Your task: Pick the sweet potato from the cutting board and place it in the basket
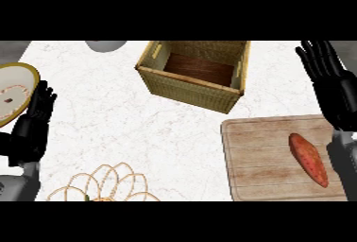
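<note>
There is one sweet potato (309,159), one cutting board (261,160), one basket (188,87), one plate (15,92), one wire bowl (105,184), one grey object (105,45) and two hands, left hand (31,127) and right hand (331,78).

counter (153,137) left of cutting board (261,156): free | basket (188,92): open-topped (near wall just beside board)

Bright, even light covers the pale counter (132,123). The basket (187,89) has a front wall slightly dimmer than its rim, and shadows are faint.
</note>
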Controlling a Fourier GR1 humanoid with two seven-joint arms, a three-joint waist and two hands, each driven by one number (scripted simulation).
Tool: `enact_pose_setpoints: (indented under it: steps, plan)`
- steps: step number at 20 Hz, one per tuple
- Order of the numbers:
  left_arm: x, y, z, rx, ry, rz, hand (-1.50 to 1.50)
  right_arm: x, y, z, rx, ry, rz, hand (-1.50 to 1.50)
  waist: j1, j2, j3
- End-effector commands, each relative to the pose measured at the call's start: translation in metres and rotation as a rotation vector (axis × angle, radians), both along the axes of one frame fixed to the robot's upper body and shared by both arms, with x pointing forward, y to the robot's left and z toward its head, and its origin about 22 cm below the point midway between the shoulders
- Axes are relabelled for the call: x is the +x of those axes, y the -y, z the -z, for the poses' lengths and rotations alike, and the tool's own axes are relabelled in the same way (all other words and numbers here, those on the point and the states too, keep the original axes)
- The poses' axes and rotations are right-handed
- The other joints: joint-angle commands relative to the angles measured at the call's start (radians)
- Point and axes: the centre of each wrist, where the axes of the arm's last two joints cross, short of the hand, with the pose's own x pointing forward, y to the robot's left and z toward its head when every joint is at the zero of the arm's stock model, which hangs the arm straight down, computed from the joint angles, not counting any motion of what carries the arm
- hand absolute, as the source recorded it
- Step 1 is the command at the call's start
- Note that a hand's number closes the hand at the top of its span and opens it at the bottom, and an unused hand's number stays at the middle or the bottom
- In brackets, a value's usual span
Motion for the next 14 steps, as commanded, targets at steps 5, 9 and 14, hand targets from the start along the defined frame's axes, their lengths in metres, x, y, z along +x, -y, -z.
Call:
enact_pose_setpoints:
  steps: [5, 9, 14]
  plan:
    - [-0.018, 0.04, -0.012, -0.108, 0.057, 0.041, 0.0, -0.073, 0.105, 0.007, 0.038, -0.163, 0.07, 1.5, -0.019, -0.003, -0.022]
    - [-0.03, 0.075, 0.007, -0.182, -0.004, 0.092, 0.0, -0.106, 0.031, 0.029, -0.098, -0.09, -0.238, 1.5, -0.016, -0.002, -0.024]
    - [-0.028, 0.08, 0.002, -0.182, 0.007, 0.09, 0.0, -0.14, -0.005, 0.032, -0.161, -0.168, 0.158, -1.5, -0.008, 0.002, -0.026]
